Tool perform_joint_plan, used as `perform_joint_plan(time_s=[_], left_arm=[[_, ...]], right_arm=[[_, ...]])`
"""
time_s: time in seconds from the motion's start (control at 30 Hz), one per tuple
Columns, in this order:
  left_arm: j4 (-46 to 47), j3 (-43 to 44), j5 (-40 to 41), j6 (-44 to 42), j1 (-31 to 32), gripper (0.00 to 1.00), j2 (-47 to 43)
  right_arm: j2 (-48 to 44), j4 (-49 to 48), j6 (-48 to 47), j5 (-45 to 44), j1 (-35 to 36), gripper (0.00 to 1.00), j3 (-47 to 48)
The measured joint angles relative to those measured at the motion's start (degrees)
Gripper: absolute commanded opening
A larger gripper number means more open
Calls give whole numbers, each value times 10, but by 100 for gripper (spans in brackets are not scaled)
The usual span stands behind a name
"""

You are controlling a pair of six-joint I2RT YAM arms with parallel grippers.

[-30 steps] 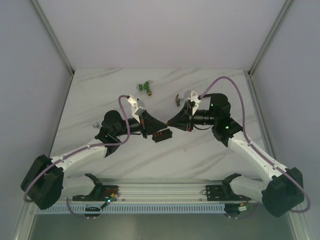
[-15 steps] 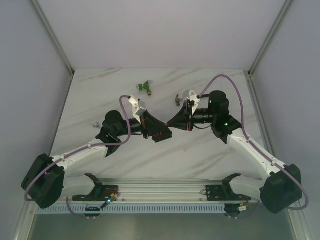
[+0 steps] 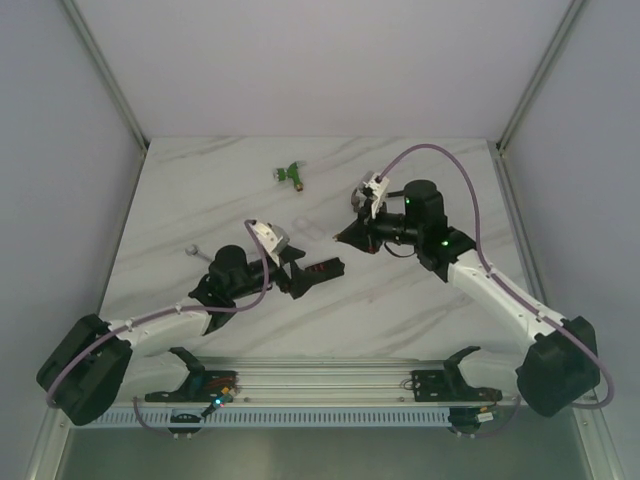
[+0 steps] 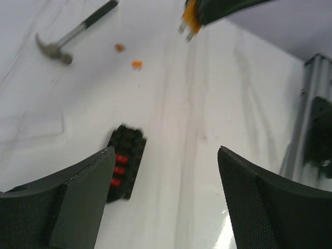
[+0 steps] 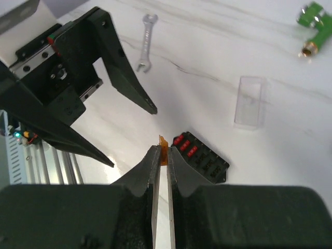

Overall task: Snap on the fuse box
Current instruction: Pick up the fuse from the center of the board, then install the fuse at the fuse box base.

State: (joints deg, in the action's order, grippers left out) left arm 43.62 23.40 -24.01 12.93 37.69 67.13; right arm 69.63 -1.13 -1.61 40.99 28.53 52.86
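The fuse box (image 3: 323, 268) lies flat on the marble table, a small black block with three red fuses at one end (image 5: 203, 156). My left gripper (image 3: 298, 272) stands wide open just to its left, with nothing between the fingers (image 4: 166, 153). The box (image 4: 124, 161) shows partly behind the left finger (image 4: 78, 192). My right gripper (image 5: 164, 153) is shut on a tiny orange fuse (image 5: 163, 147) and hovers above and behind the box (image 3: 340, 237). That pinched fuse (image 4: 190, 18) also shows at the top of the left wrist view.
A clear plastic lid (image 5: 250, 101) lies behind the fuse box. A small hammer (image 4: 67, 37) and two loose orange fuses (image 4: 136, 64) lie further back. A green fitting (image 3: 290, 173) sits at the back, a small wrench (image 3: 192, 252) at the left.
My left gripper has opened and drawn back toward the near left, leaving the fuse box lying on the table. The right gripper has moved slightly back and down with the orange fuse.
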Motion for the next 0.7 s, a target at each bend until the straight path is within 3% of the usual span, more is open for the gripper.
perform_joint_plan(time_s=[0.33,0.7], left_arm=[[23,-54,113,-87,-1,89,78],[64,-14,90,-111,-15,72,236]], right_arm=[[41,39,21,-86,15,0,5],[96,47,27,-89,16,0,27]])
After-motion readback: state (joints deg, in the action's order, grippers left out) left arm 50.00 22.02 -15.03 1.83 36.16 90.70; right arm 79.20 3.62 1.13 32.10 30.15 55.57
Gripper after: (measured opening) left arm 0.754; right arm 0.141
